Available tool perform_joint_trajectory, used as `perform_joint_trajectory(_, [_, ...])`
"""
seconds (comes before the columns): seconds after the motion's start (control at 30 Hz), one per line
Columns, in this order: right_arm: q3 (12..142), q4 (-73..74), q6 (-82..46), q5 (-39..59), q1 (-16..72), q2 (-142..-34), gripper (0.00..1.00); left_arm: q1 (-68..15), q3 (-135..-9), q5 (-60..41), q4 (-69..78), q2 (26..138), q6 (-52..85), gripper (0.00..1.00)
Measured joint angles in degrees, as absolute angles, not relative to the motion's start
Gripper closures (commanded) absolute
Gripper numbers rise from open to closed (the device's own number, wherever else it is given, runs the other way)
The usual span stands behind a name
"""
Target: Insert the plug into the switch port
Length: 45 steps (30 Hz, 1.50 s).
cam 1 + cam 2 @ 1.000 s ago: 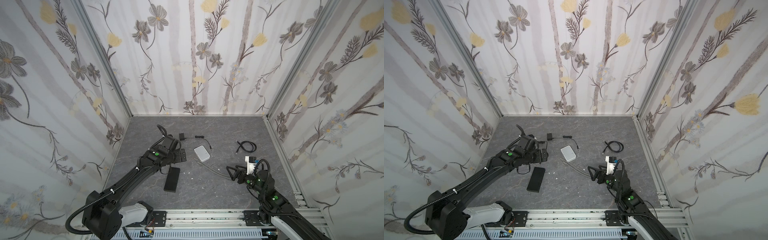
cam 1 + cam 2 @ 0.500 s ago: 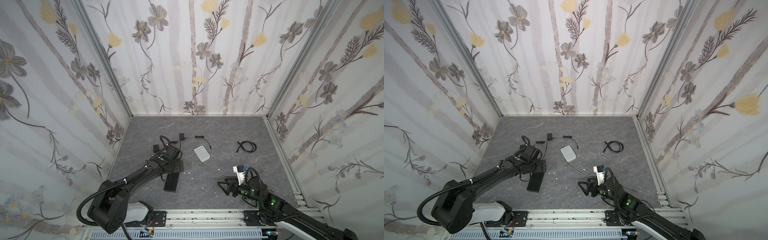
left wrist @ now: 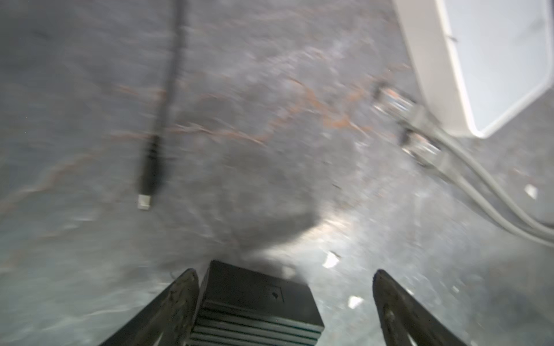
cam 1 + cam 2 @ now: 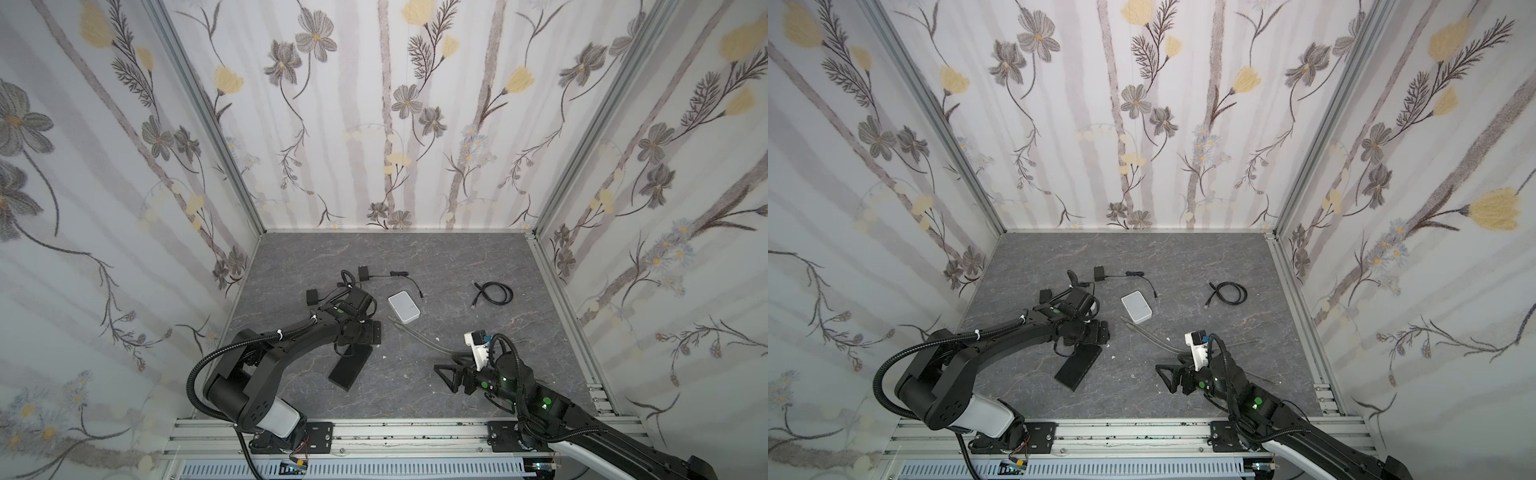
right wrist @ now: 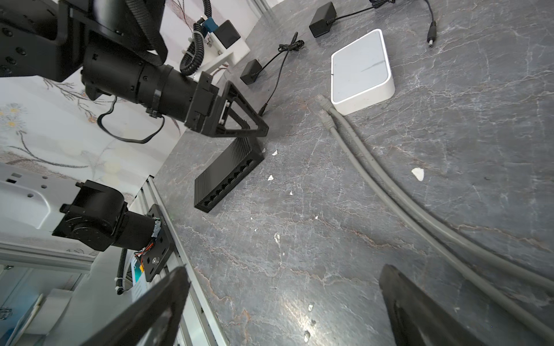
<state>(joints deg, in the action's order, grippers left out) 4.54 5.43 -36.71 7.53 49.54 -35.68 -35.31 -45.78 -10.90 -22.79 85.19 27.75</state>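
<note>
Both hands gape wide and empty: the left hand (image 3: 284, 274) brackets an end of the black switch (image 5: 227, 176) on the bench (image 5: 299, 239); the right hand (image 5: 283, 269) hovers short of the grey Ethernet plugs (image 5: 325, 110). Approach step, I judge; next, pinch one plug squarely.

- Both top views are looking down from high at 6 o'clock, sharing the whole tabletop (image 4: 457, 257).
- The left wrist camera is hovering close over the black switch (image 3: 257, 305).
- The right wrist camera is facing 9 o'clock, low, sharing that switch.
</note>
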Motion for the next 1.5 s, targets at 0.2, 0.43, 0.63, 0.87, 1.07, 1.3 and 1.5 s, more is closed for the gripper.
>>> perform_joint_trajectory(0.2, [4.8,6.4,-34.5,5.8,49.3,-38.9,0.01,-36.4,-44.4,-12.2,-25.1,75.9,29.3,0.02])
perform_joint_trajectory(0.43, [7.3,8.8,-33.8,5.4,49.3,-47.4,0.19,-30.6,-61.1,-3.9,-36.1,78.8,22.2,0.12])
perform_joint_trajectory(0.63, [19.5,12.4,-33.3,7.9,49.4,-65.9,0.21,-26.0,-71.1,-0.9,-33.7,76.3,16.6,0.11])
perform_joint_trajectory(0.87, [40.5,16.8,-34.8,16.2,49.5,-94.1,0.23,-19.9,-64.1,-2.7,-23.1,68.9,14.1,0.1])
perform_joint_trajectory(1.07, [58.1,17.8,-37.5,19.4,49.4,-112.8,0.32,-16.4,-63.0,-7.5,-21.0,65.0,16.3,0.09])
perform_joint_trajectory(1.3, [72.2,15.5,-40.4,21.2,48.8,-126.3,0.33,-15.8,-62.7,-10.6,-19.7,62.2,17.8,0.06])
perform_joint_trajectory(1.5, [79.3,13.4,-42.6,22.5,48.6,-132.9,0.33,-13.1,-61.7,-12.5,-18.6,61.6,20.2,0.05])
